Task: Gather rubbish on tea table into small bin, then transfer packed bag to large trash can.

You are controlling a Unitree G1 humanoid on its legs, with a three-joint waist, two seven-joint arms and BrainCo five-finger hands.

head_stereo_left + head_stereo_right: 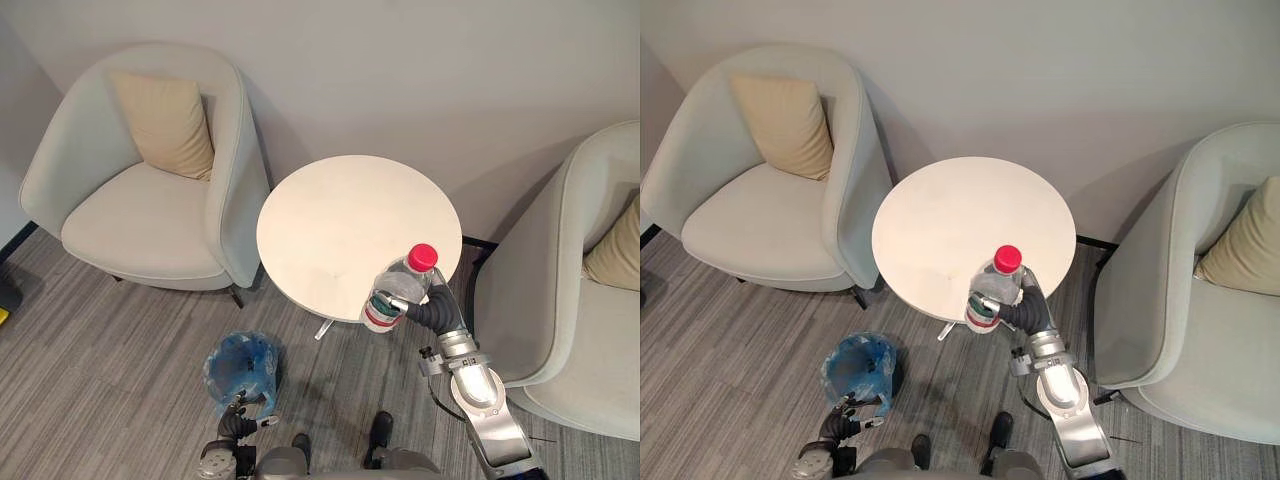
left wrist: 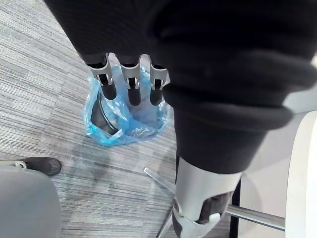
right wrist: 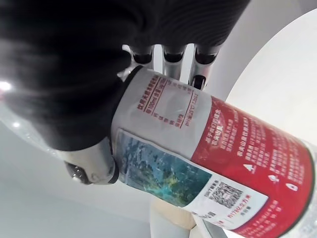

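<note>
A clear plastic bottle (image 1: 403,287) with a red cap and a red and white label is held upright over the near right edge of the round white tea table (image 1: 330,220). My right hand (image 1: 418,311) is shut on it, fingers curled round the label (image 3: 208,148). The small bin (image 1: 243,367), lined with a blue bag, stands on the floor to the near left of the table. My left hand (image 1: 238,424) hangs just on the near side of that bin, fingers (image 2: 131,85) relaxed and holding nothing, with the blue bag (image 2: 126,121) showing past them.
A pale armchair (image 1: 150,215) with a tan cushion stands left of the table. A second armchair (image 1: 560,300) with a cushion stands close on the right. A wall runs behind. Grey striped carpet lies around the bin.
</note>
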